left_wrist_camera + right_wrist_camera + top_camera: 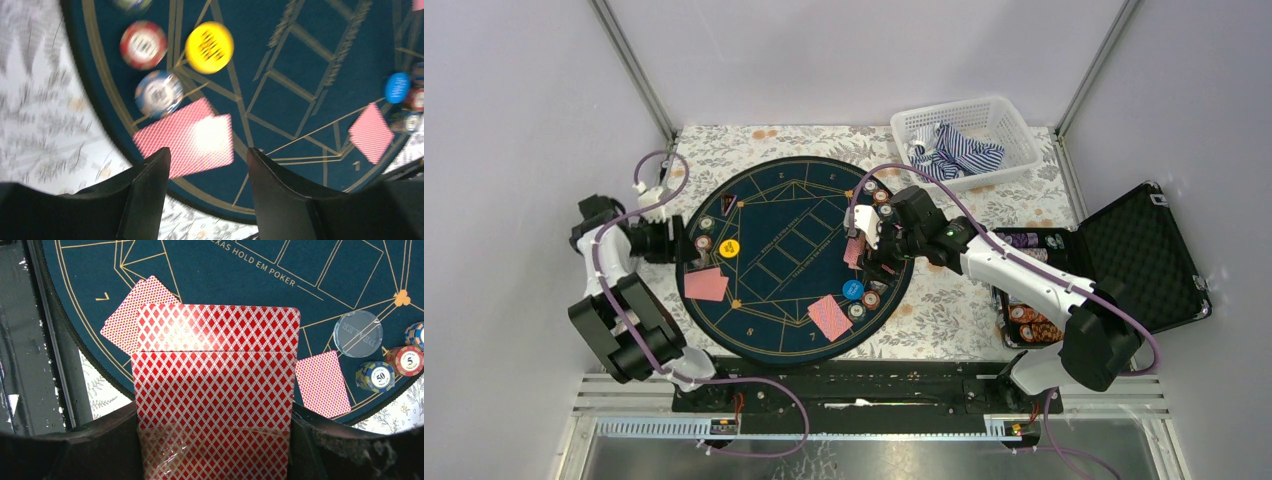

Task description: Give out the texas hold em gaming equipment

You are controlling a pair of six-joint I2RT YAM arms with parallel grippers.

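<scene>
while our right jaws clench the card deck (215, 390) and our left jaws hang released above two dealt cards (172, 140), chips (702, 242) ring the mat (784, 240); more dealing seemingly remains.

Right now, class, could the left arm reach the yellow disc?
Probably yes: the left gripper hangs open just short of the yellow disc, with only chips between them.

Your right end effector (215, 460), bottom of frame: jaws clamped on red diamond-backed card deck (215, 380), which fills centre. Upper left: overlapping cards (120, 325) flat on navy mat (240, 270). Right side: single card (322, 382), clear dealer disc (357, 333), chips (375, 376) marked 50 and 5.
</scene>
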